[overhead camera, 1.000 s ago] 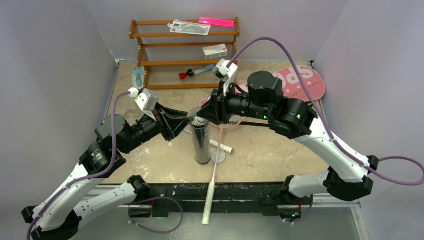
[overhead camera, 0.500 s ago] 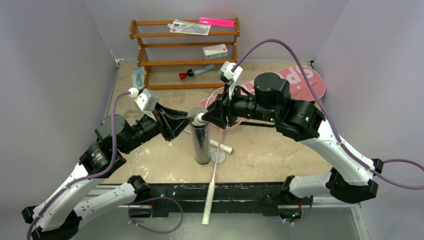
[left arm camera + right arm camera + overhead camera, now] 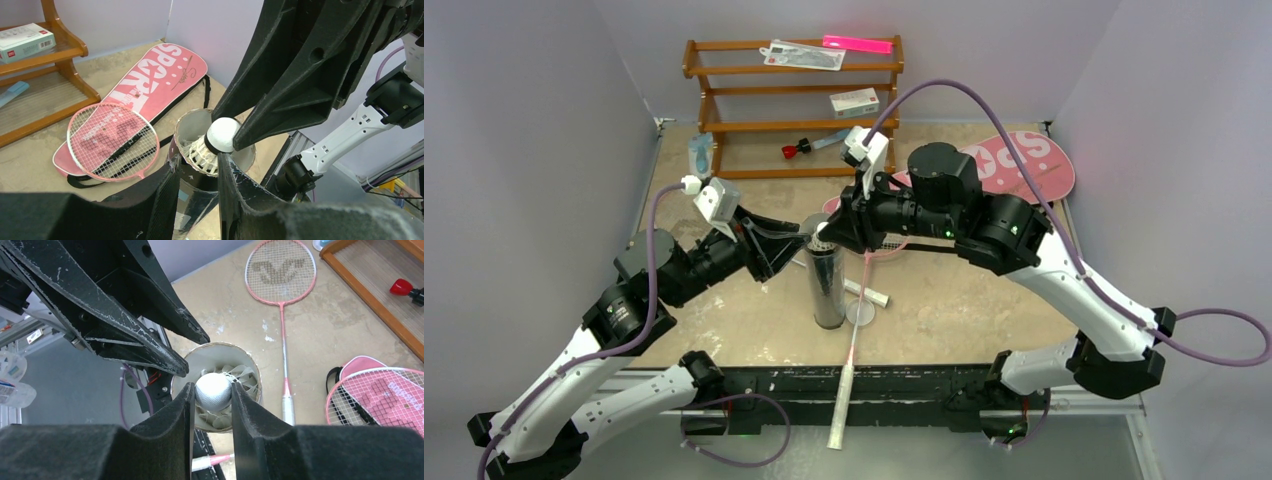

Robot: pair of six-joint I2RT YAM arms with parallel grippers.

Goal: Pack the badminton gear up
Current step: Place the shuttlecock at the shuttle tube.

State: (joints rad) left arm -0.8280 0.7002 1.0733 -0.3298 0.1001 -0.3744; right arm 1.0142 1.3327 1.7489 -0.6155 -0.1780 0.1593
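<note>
- Pale walls close in on three sides of a mottled tan counter [image 3: 984, 310], with a wooden rack [image 3: 754, 127] along its far edge.
- Mid-counter, a little toward the near edge, the black tube [image 3: 828, 290] stands upright with its mouth open. The left hand [image 3: 796, 240] is partly closed right beside its rim, not round it.
- Over that mouth the right hand [image 3: 212, 390] pinches a shuttlecock [image 3: 221, 135] by its white cork. The feathers point down, dipping past the rim at a slight tilt.
- The step in hand, as I read it, is loading this shuttlecock into the tube.
- The next move calls for squaring it to the bore, pressing it lower and letting go. Then the hand lifts clear without dragging it back up or nudging the tube.
- Count so far: one tube and one shuttlecock for certain. Whether others are stacked beneath it, I cannot tell.
- There are two rackets.
  - The first racket [image 3: 853, 340] has its head on the bag's end, and its white handle hangs over the near edge.
  - The second racket [image 3: 281, 270] lies flat on the counter left of the tube.
- One pink bag [image 3: 1024, 165] lies flat by the far right corner, with neither racket inside it yet.
- One small clear disc [image 3: 861, 313] sits at the tube's foot, likely its cap.
</note>
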